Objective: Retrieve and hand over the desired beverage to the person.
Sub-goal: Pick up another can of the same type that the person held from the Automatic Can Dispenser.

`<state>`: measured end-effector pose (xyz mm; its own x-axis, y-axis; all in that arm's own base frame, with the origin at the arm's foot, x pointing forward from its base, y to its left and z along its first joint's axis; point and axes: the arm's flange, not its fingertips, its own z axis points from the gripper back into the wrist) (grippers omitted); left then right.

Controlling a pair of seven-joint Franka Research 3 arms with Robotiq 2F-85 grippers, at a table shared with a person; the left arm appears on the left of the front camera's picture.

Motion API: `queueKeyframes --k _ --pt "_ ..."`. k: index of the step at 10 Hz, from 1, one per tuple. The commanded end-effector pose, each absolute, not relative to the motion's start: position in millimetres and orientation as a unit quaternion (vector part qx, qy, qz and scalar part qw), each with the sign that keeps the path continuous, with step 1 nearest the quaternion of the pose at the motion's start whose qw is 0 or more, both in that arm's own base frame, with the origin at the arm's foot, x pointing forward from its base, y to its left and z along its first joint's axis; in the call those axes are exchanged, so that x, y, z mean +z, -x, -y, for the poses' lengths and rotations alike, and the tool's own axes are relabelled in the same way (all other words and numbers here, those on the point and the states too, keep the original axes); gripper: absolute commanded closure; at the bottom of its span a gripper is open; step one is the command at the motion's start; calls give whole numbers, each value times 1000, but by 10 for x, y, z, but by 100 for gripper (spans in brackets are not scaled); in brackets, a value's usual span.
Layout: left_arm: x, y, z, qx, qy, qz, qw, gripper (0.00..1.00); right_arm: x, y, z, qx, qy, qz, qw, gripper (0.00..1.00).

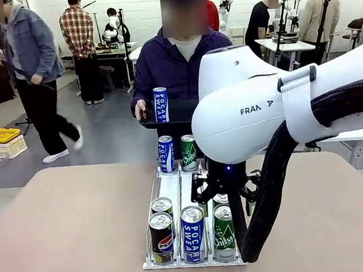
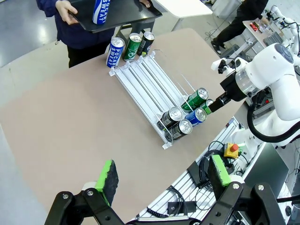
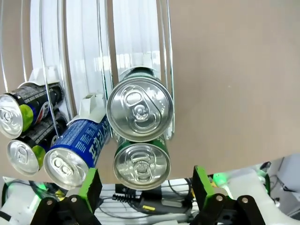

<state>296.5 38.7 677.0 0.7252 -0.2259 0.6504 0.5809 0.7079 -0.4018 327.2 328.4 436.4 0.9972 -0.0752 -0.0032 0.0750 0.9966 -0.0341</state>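
Brown tabletop [image 1: 63,235] carries a clear plastic can rack [image 1: 170,188]; the right gripper [image 3: 146,180], jaws wide and empty, hangs straight above a green soda can [image 3: 139,108] in the right-hand lane, the can's axis pointing up between its fingers; the left gripper [image 2: 162,173], also open, is well apart; the person [image 1: 175,66] stands beyond the rack.

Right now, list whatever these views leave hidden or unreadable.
- Front view: the right arm covers one end of the tray and part of the rack.
- Left wrist view: the top edge cuts off the can on the tray; the far dark can is too small to read.
- Right wrist view: the top green can shows its lid; label hidden.
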Motion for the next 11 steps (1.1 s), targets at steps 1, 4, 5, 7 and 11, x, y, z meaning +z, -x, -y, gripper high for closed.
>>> queueKeyframes --k 1,4,5,7,11 --pt "6774 -2965 -399 -234 313 293 873 0 4311 -3322 -3212 -25 13 15 999 0" --pt "6774 -2965 -399 -234 313 293 873 0 4300 -3363 -3177 -15 12 19 1000 0" --pt "6774 -2965 -399 -234 313 293 873 0 4275 -3384 -3175 -6 11 16 1000 0" --pt "6774 -2965 -399 -234 313 293 873 0 4244 -3392 -3166 5 10 12 1000 0" --pt "6774 -2965 -399 -234 313 293 873 0 4203 -3356 -3176 21 7 0 1000 0"
